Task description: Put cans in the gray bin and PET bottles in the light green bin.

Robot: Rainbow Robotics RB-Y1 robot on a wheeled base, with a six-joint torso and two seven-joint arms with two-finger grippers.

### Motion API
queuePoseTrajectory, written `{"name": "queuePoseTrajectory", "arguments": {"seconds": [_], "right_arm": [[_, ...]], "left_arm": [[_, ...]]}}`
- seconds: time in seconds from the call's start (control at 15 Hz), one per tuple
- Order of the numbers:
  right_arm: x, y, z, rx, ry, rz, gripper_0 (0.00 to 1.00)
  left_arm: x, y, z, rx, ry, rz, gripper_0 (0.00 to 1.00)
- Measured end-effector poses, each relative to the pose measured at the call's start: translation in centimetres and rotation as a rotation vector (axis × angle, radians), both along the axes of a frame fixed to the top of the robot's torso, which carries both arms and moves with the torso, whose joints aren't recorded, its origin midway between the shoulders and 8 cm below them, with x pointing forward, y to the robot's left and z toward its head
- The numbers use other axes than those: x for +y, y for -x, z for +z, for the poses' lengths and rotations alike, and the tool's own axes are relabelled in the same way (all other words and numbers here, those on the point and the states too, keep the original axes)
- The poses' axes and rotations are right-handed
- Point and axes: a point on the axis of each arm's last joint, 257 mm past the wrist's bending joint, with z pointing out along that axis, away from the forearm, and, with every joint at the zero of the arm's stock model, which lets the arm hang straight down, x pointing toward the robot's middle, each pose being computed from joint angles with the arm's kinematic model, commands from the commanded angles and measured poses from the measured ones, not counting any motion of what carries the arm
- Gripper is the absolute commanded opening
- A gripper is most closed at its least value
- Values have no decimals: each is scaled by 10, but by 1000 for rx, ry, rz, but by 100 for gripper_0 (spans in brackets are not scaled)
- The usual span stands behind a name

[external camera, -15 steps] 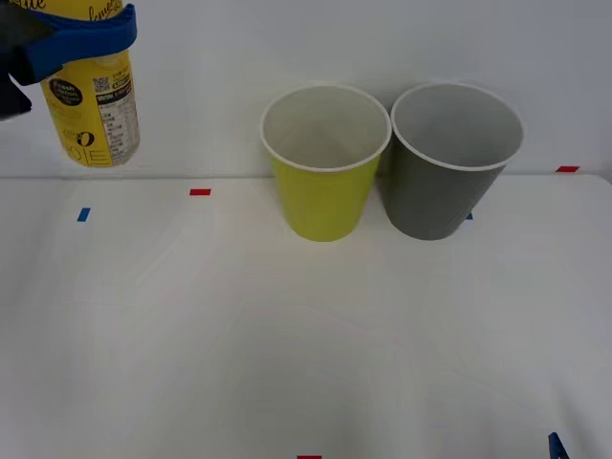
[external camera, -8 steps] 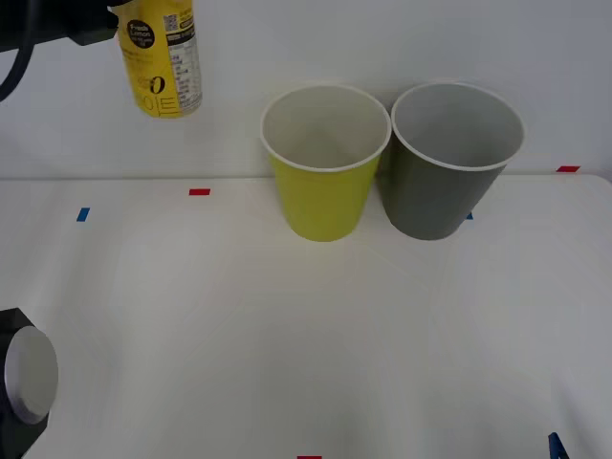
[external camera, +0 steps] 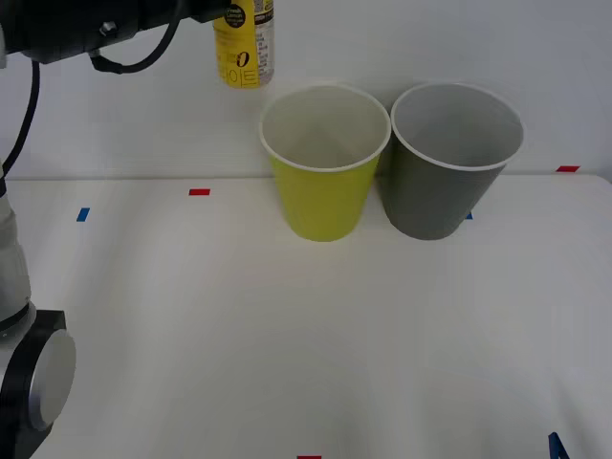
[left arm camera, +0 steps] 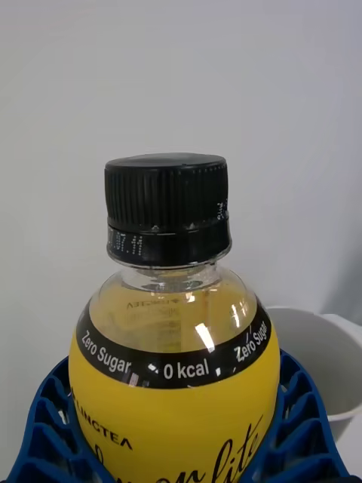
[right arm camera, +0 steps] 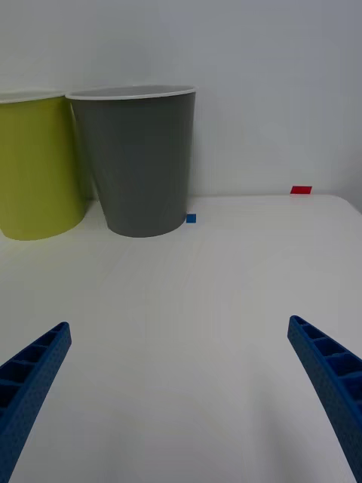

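The PET bottle (external camera: 244, 43), yellow-labelled with a black cap (left arm camera: 166, 200), hangs upright in the air just left of the light green bin (external camera: 325, 182) and above its rim height. My left gripper (left arm camera: 177, 460) is shut on the bottle, its blue fingers (left arm camera: 45, 423) wrapped round the body. The gray bin (external camera: 445, 177) stands touching the green one on its right; both look empty from the front. My right gripper (right arm camera: 181, 407) is open low over the table, in front of the gray bin (right arm camera: 143, 162), with nothing between its fingers.
The bins stand at the back of the white table (external camera: 287, 325) against the wall. Red tape (external camera: 200, 192) and blue tape (external camera: 83, 214) mark the table. My left arm's elbow joint (external camera: 38, 382) sits at the lower left. A pale bin rim (left arm camera: 332, 362) shows behind the bottle.
My left arm has carried the bottle to the right, from the far left to just beside the light green bin. Its elbow joint has come into view at the lower left. The right gripper stays put.
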Motion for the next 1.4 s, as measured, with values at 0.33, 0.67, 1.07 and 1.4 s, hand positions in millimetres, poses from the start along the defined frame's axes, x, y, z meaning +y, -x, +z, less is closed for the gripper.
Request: {"name": "queuePoseTrajectory", "arguments": {"seconds": [0.33,0.67,1.07,1.4], "right_arm": [[0,0,0,0,0,0,100],[0,0,0,0,0,0,100],[0,0,0,0,0,0,100],[0,0,0,0,0,0,100]], "left_arm": [[-35,-28,-11,-43,30,-14,0],[-67,-46,-37,-47,43,-26,0],[-101,-58,-66,-73,68,-36,0],[-105,-66,-82,-64,37,-20,0]]}}
